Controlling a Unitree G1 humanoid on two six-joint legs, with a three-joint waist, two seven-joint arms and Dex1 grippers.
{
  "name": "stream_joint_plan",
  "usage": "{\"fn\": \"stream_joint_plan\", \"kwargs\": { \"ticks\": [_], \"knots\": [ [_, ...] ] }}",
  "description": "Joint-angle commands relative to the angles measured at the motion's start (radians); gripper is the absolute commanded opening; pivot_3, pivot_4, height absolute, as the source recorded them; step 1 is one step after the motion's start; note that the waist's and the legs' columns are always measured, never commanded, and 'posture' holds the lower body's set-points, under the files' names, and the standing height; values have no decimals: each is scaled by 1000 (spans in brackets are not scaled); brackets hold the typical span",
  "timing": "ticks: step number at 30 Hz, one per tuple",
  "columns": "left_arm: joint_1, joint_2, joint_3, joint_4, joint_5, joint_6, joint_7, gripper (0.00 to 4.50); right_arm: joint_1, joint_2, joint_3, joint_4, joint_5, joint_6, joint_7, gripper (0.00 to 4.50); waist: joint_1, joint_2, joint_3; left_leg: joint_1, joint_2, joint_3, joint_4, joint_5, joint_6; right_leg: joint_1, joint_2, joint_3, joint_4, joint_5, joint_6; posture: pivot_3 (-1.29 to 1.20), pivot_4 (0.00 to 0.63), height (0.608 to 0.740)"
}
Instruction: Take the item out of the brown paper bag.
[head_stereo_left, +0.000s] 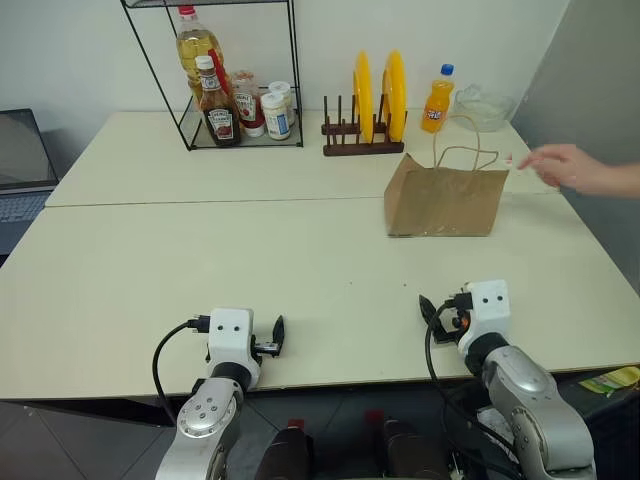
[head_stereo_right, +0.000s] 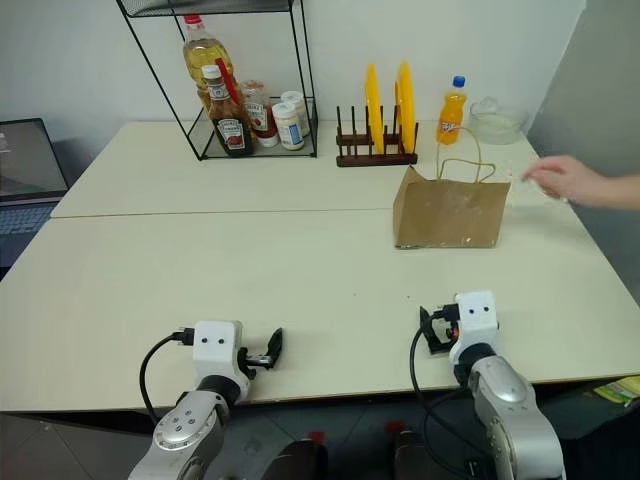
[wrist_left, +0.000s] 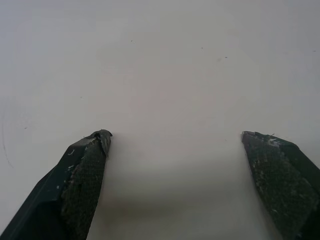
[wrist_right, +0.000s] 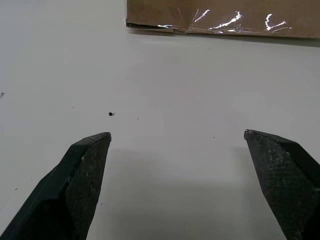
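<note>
Behind brown paper bag (head_stereo_left: 446, 203), orange soda bottle, both jaws wide apart, empty.

Brown paper bag (head_stereo_left: 446, 200) upright on table's far right, handles up

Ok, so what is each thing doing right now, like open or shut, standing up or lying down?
brown paper bag: standing upright, handles up; inside hidden.
left claw: open, empty, over bare table.
right claw: open, empty, facing the bag, not touching it.
orange soda bottle: upright, blue cap on.
yellow plates: standing on edge in the rack.
ketchup bottle: upright on the wire shelf.
person's hand: beside the bag.
</note>
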Motion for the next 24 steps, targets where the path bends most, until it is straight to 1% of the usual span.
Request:
{"fn": "stream_joint_plan", "kwargs": {
  "ticks": [1,6,9,10,13,16,18,19,21,23,24],
  "knots": [
    [-15,-2,12,-8,14,-17,14,4433,-6,-1,-11,-18,10,-15,3,4500,0,0,0,0,0,0,0,0,0,0,0,0,0,0,0,0,150,740],
    [-21,1,30,-11,-37,-5,-26,4433,-9,-9,-19,-20,3,-19,1,4500,0,0,0,0,0,0,0,0,0,0,0,0,0,0,0,0,150,740],
    [-68,24,122,-10,-126,14,-82,4433,-14,-4,-47,-21,27,-19,7,4500,0,0,0,0,0,0,0,0,0,0,0,-1,0,0,0,0,150,740],
    [-92,55,150,7,-139,14,-108,4433,-25,-15,-59,-13,39,-25,25,4500,0,0,0,-1,0,0,0,0,0,0,0,-2,0,0,0,0,150,740],
    [-199,172,226,91,-198,45,-208,4433,-106,-97,-106,55,33,-74,77,4500,0,1,1,0,0,1,1,0,0,0,1,-3,1,0,0,0,150,740],
    [-328,349,197,217,-191,30,-354,4433,-233,-219,-164,178,39,-108,143,4500,-1,1,2,1,-1,2,1,0,0,2,1,-3,1,1,0,0,150,740],
    [-428,430,166,304,-191,-3,-442,4433,-320,-321,-172,274,39,-148,224,4500,0,1,3,1,-1,2,1,0,0,2,1,-3,0,1,-2,0,150,740],
    [-483,457,147,345,-196,-18,-489,4433,-368,-373,-171,333,38,-166,268,4500,0,1,3,1,-2,2,0,0,0,2,1,-4,0,3,-5,0,150,740],
    [-579,493,98,411,-192,-52,-571,4433,-451,-454,-159,436,39,-193,343,4500,0,2,5,0,-2,2,0,0,0,2,1,-4,0,3,-6,0,150,740],
    [-730,502,38,494,-195,-103,-675,4433,-587,-538,-130,591,33,-230,442,4500,0,1,9,0,-2,2,1,0,0,2,0,-4,0,3,-6,0,150,740],
    [-807,490,19,533,-202,-123,-710,4433,-660,-568,-109,674,22,-258,483,4500,-1,1,12,-1,-3,3,1,0,0,2,0,-4,0,4,-6,0,150,740]
  ]
}}
